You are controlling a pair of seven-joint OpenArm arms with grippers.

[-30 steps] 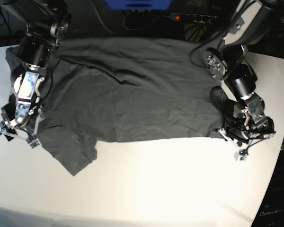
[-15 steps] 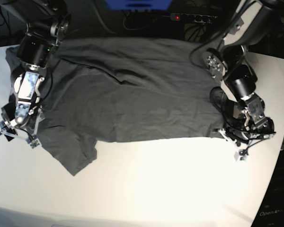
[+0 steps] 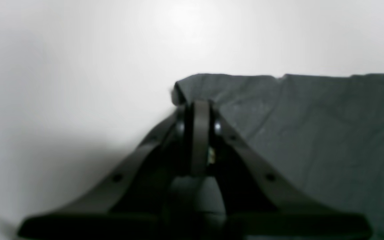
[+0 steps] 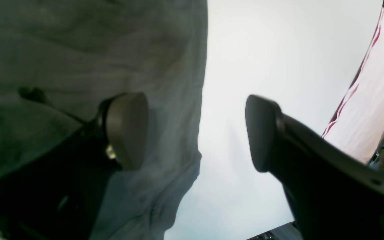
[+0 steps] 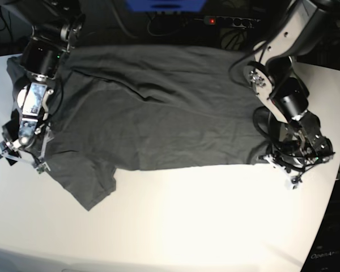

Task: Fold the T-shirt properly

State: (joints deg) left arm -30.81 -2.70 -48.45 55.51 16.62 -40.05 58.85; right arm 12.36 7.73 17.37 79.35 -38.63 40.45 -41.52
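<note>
The dark charcoal T-shirt [image 5: 158, 113] lies spread flat across the white table [image 5: 187, 215], one sleeve pointing to the front left. At its front right corner my left gripper [image 5: 289, 168] is down low; in the left wrist view the left gripper [image 3: 198, 106] is shut, with the curled corner of the T-shirt [image 3: 312, 133] pinched at the tips. My right gripper [image 5: 21, 156] stands open at the shirt's left edge. In the right wrist view the right gripper [image 4: 195, 133] straddles the T-shirt [image 4: 78, 50] edge, with one pad [image 4: 127, 130] over cloth and the other finger [image 4: 262, 133] over bare table.
A power strip [image 5: 226, 21] with cables and a blue object [image 5: 164, 4] lie behind the table's far edge. White cloth with red stripes [image 4: 372, 100] shows beyond the table in the right wrist view. The table's curved right edge runs close to my left arm.
My left gripper has closed on the shirt's front right corner and its wrist has shifted slightly. The right gripper has stayed open at the left edge.
</note>
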